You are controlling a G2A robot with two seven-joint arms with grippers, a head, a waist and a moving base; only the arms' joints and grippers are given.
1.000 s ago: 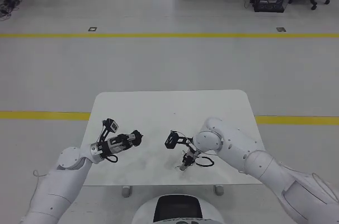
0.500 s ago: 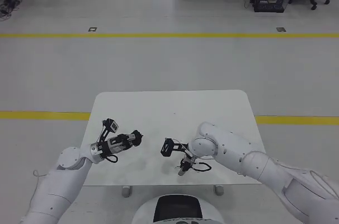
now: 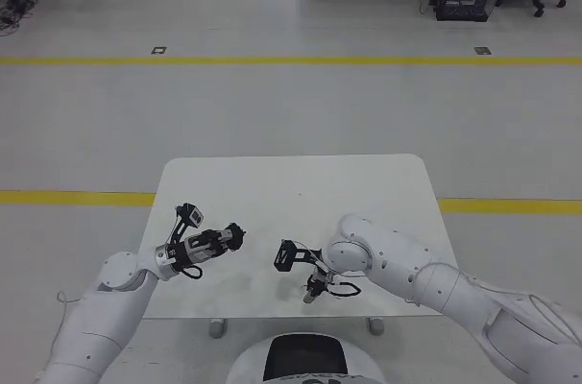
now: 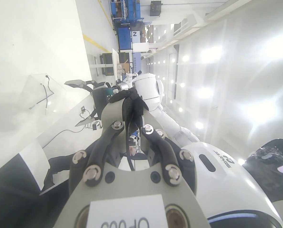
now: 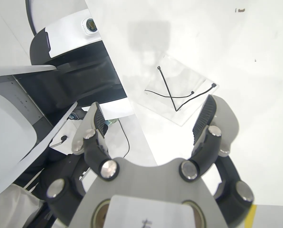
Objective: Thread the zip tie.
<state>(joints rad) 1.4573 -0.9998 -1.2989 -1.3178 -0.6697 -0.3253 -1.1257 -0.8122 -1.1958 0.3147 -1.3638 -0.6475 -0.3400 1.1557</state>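
Observation:
My left gripper point(image 3: 235, 232) hangs over the table's left part, shut on a thin black zip tie point(image 4: 127, 129) that runs back between its fingers. Three more black zip ties point(image 5: 170, 93) lie crossed on a clear sheet point(image 5: 198, 81) near the table's front edge. My right gripper point(image 5: 153, 117) is open just above that sheet, with nothing between its ribbed pads point(image 5: 203, 115). From above, this gripper point(image 3: 311, 289) sits near the front edge. The left wrist view also shows the open right gripper point(image 4: 80, 103) beside the sheet point(image 4: 34, 84).
The white table point(image 3: 368, 192) has bare surface behind both arms. Its front edge point(image 5: 141, 129) runs close to the right gripper. Grey floor with yellow lines surrounds the table.
My right gripper has shifted a little to the left and toward the table's front edge. The left arm has kept still with its zip tie.

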